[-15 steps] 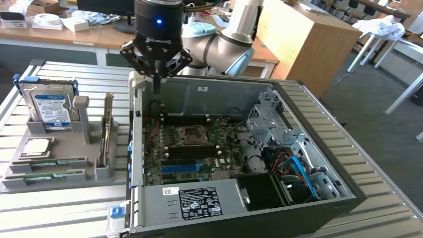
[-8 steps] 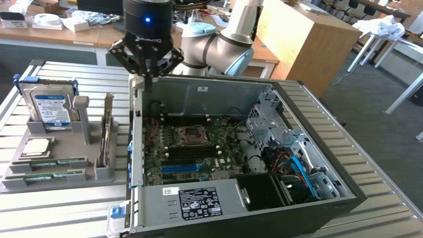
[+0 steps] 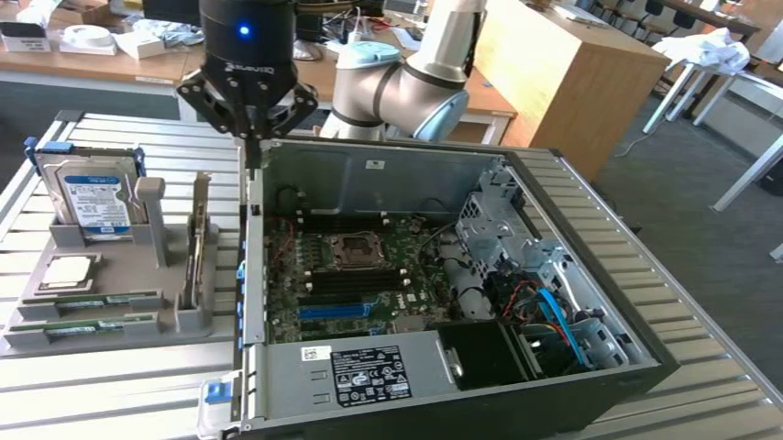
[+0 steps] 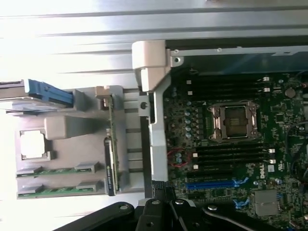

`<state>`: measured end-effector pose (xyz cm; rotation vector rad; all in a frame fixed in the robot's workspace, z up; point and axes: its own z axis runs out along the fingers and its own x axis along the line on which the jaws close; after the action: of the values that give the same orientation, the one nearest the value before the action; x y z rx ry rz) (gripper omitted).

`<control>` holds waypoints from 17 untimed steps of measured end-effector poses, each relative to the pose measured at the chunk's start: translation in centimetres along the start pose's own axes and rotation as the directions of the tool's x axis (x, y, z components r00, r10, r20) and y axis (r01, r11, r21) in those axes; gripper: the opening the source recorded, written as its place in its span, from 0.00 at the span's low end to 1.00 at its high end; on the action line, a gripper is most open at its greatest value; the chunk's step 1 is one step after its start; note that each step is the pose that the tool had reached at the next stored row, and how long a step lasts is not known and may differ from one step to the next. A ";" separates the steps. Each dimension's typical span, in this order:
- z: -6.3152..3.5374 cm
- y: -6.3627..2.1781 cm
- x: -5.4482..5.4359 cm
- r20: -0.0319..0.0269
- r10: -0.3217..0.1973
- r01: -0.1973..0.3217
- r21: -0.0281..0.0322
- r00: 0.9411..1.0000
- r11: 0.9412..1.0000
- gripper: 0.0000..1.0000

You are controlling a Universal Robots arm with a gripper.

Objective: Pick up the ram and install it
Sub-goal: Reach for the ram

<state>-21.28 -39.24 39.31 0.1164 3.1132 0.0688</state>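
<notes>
Ram [image 3: 88, 301], thin green strip (one of two), grey tray [image 3: 116, 341]

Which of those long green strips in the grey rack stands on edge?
The stick upright in the slot beside the computer case; the other two lie flat on the rack.

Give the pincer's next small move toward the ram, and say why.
Probably shift toward the exterior view's left, over the grey holder: the pincer hangs shut and empty above an edge of the computer case, while the ram sits in that holder.
</notes>
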 end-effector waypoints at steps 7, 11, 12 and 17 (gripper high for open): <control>-0.02 0.28 1.7 0.000 0.000 0.000 0.000 1.000 1.000 0.10; -0.03 0.45 2.7 0.000 0.000 0.000 0.000 1.000 1.000 0.10; -0.04 0.49 3.0 0.000 0.000 0.000 0.000 1.000 1.000 0.10; -0.05 0.70 4.3 0.000 0.000 0.000 0.000 1.000 1.000 0.10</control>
<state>-25.50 -38.22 39.29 0.1163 3.1132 0.0689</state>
